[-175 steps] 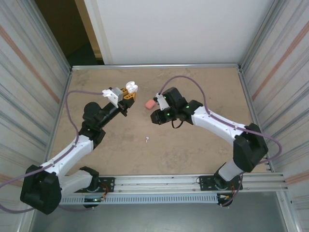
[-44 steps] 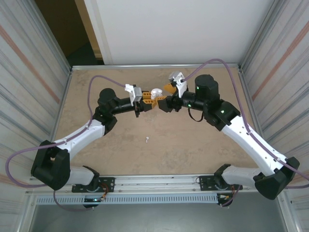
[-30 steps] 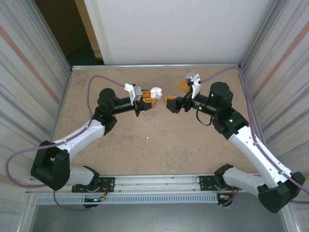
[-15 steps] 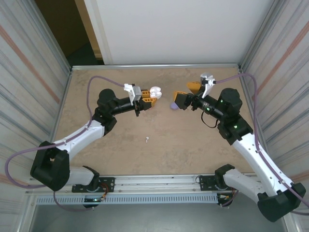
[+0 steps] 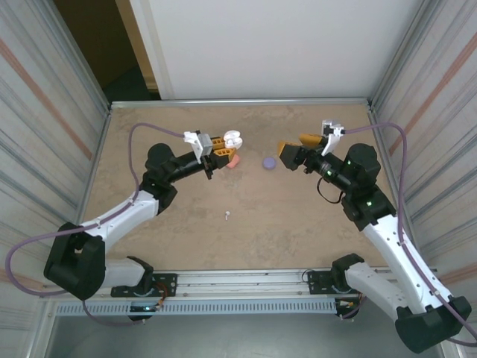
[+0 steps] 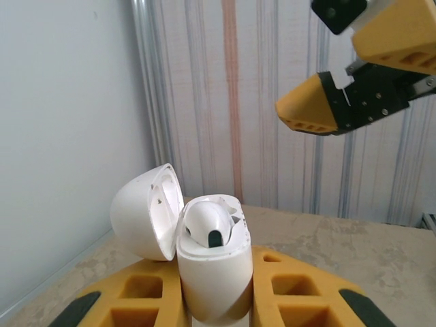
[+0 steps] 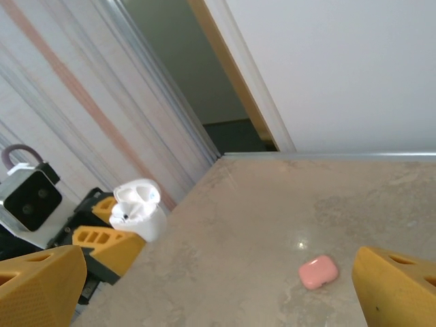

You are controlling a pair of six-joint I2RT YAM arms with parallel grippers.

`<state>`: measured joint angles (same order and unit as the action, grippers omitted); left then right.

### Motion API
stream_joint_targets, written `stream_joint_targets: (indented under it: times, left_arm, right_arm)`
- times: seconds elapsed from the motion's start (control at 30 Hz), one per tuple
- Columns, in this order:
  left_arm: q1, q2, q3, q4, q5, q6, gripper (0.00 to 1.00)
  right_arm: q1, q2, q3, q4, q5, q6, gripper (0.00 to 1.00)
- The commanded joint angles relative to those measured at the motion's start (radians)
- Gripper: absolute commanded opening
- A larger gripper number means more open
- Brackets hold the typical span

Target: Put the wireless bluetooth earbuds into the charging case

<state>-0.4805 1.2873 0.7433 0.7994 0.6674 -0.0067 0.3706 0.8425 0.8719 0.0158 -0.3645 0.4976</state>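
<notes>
**Mid-task on the two-arm rig:** The left gripper point(image 5: 220, 149) is clamped on a white charging case point(image 5: 232, 139), holding it roughly upright with its lid point(image 6: 145, 212) swung open to one side. The left wrist camera shows one white earbud point(image 6: 207, 226) seated in the case.

To the right of the case and facing it, the right gripper point(image 5: 297, 147) hangs with its yellow fingers point(image 7: 398, 289) spread wide apart and nothing between them.

On the table point(image 5: 313, 216), a pink case point(image 5: 233, 161) lies just below the white charging case in the overhead view. A purple case point(image 5: 268, 162) lies between the white charging case and the right gripper. A loose earbud point(image 5: 226, 215), tiny and white, lies well apart from the white charging case, on the side toward the arm bases.
</notes>
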Motion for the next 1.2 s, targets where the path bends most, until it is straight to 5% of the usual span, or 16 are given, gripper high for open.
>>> stream_joint_targets:
  times: [0.0, 0.53, 1.17]
  left_arm:
    - [0.024, -0.027, -0.019, 0.095, -0.038, -0.054, 0.0]
    - [0.089, -0.003, -0.061, 0.202, -0.07, -0.157, 0.0]
    - [0.126, -0.01, -0.089, 0.224, -0.119, -0.21, 0.0]
  right_arm:
    - [-0.008, -0.03, -0.019, -0.049, 0.034, 0.009, 0.99]
    - [0.001, 0.013, -0.076, -0.21, 0.053, 0.0, 0.99]
    - [0.163, 0.317, -0.108, -0.183, -0.01, 0.096, 0.98]
